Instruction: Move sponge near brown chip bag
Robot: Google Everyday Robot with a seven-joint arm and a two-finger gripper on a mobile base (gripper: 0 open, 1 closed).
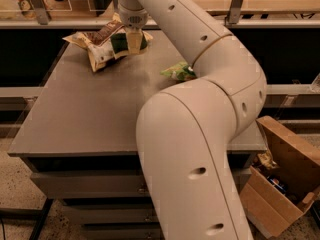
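— Looking toward the far left of the counter (75,114), where is the sponge (119,42)?

— Right under the claw (134,45), which is opening over it, long axis running left to right. The brown chip bag (97,46) lies just to its left, touching it. I'd guess the release is under way.
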